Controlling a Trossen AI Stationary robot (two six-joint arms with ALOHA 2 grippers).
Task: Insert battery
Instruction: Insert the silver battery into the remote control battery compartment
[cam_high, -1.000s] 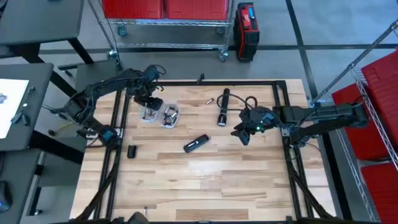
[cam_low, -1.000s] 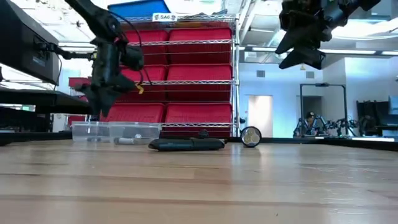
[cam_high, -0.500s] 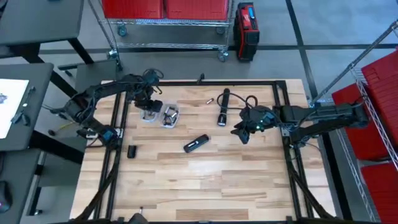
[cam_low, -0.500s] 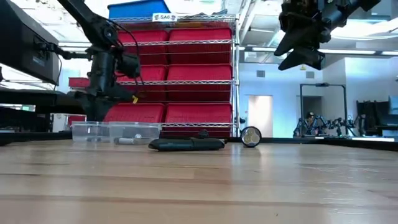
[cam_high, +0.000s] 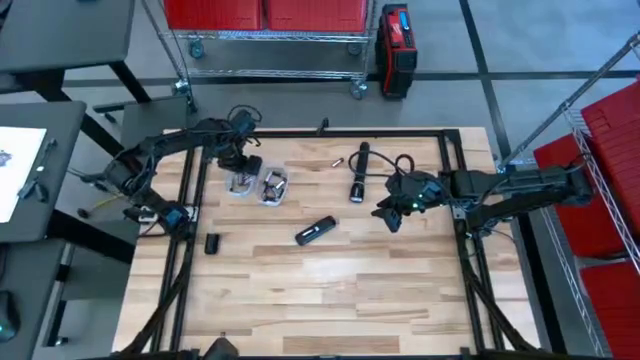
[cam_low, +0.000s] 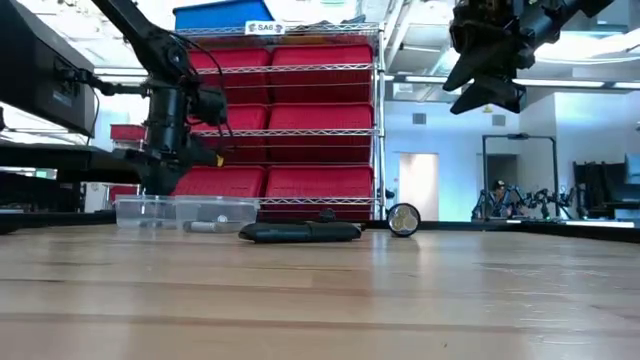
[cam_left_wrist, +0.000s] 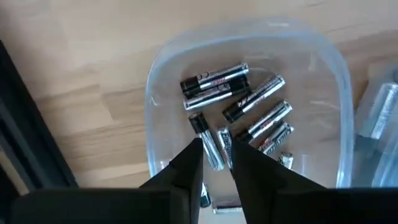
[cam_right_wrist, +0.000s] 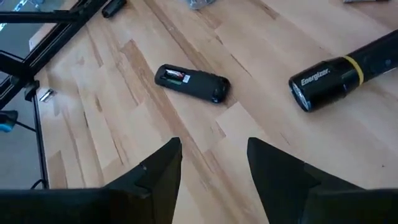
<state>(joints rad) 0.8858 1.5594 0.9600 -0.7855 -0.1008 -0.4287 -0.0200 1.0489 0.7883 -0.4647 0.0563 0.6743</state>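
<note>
Wooden surface (cam_high: 330, 280); black remote (cam_high: 315, 231) lies mid-surface, compartment uncovered. My right tool (cam_right_wrist: 211, 163) hovers above it, fingers spread, empty. My left tool (cam_left_wrist: 216, 155), fingers narrowly parted, dips into the clear container (cam_left_wrist: 339, 81) over the batteries (cam_left_wrist: 214, 84).

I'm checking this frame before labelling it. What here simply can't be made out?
- Left tool: its fingers cover part of one silver battery in the clear plastic tub; grip unclear.
- Black remote: open bay too small to count cells.
- Second clear tub: contents too small from above.
</note>
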